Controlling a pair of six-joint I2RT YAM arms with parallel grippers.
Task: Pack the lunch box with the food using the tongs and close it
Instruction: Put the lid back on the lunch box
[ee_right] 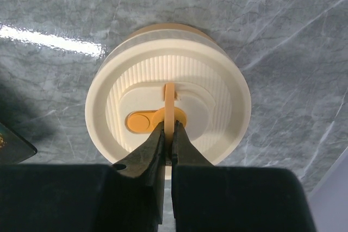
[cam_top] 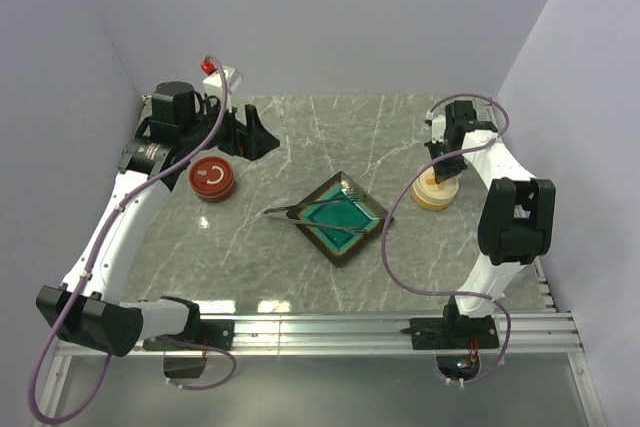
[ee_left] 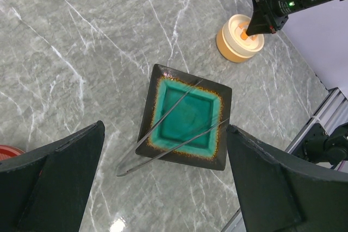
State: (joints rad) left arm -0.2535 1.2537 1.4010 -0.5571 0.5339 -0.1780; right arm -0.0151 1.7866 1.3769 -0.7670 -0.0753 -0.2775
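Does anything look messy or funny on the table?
Only the tongs look odd. They lie crooked across the green dish, with their joined end sticking out past its corner. Nothing looks spilled or broken.

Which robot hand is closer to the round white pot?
Right. The right gripper sits on the white pot, pinching its lid's orange tab. The left gripper hangs open across the table, near the red pot.

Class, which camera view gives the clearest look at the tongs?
The left wrist view: the tongs fill the middle, both arms and the joined end clear across the green dish. The top view shows them whole but small. The right wrist view does not show them.
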